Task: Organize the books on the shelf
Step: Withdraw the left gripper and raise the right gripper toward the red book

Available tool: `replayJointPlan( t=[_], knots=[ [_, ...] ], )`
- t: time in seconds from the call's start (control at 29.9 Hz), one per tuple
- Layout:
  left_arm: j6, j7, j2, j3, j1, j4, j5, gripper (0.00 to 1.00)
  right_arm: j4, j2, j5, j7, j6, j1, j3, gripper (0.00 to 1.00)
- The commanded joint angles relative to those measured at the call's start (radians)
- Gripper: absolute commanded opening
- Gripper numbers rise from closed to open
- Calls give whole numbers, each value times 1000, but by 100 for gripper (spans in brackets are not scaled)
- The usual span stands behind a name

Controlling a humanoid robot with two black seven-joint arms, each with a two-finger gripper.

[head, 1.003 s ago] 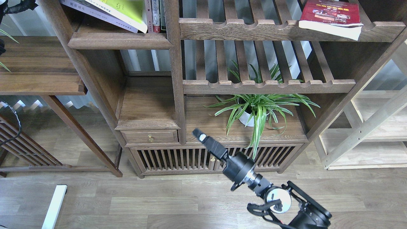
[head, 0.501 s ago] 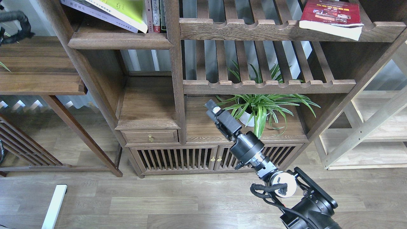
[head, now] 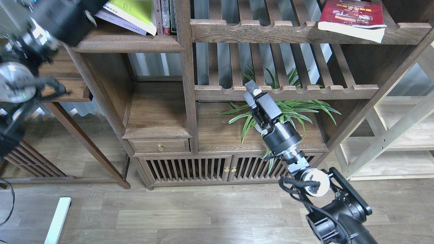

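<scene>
While both arms reach up, books still loose on the bookcase.
Right gripper [head: 251,88] centre frame, before the spider plant [head: 281,112], fingers together, empty; left gripper's state hidden, upper left, in front of the leaning yellow-green book [head: 135,10] on the shelf [head: 127,42]; dark red book [head: 352,18] upper right.

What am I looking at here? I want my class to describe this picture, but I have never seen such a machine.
The picture is taken from a humanoid robot's own head, looking forward and down at a tall dark wood bookcase. The black jointed right arm rises from the lower right; its two-finger gripper holds nothing and points toward a green striped potted plant. The left arm enters blurred at the upper left, its gripper's tips out of sight. On the solid dark-brown wooden shelf lean a yellow-green book and a pale lavender-white book. A dark red book with white pages lies on a slatted rack.
</scene>
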Motion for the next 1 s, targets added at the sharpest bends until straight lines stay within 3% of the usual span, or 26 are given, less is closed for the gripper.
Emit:
replayJointPlan(
  t=[0.0,0.3,0.47,0.64,0.97],
  knots=[
    [0,2,-13,1,135,-91,31,97,4,0,0,0,0,20,34,82],
    [0,3,-111,-2,357,-225,137,97,-19,0,62,0,-5,83,139,83],
    [0,37,-164,-2,426,-245,146,97,-30,0,109,0,-82,83,155,83],
    [0,52,-175,-1,452,-246,146,97,-59,-1,157,0,-142,94,202,83],
    [0,52,-175,-5,465,-262,145,97,-120,-130,252,0,-209,153,264,82]
  ],
)
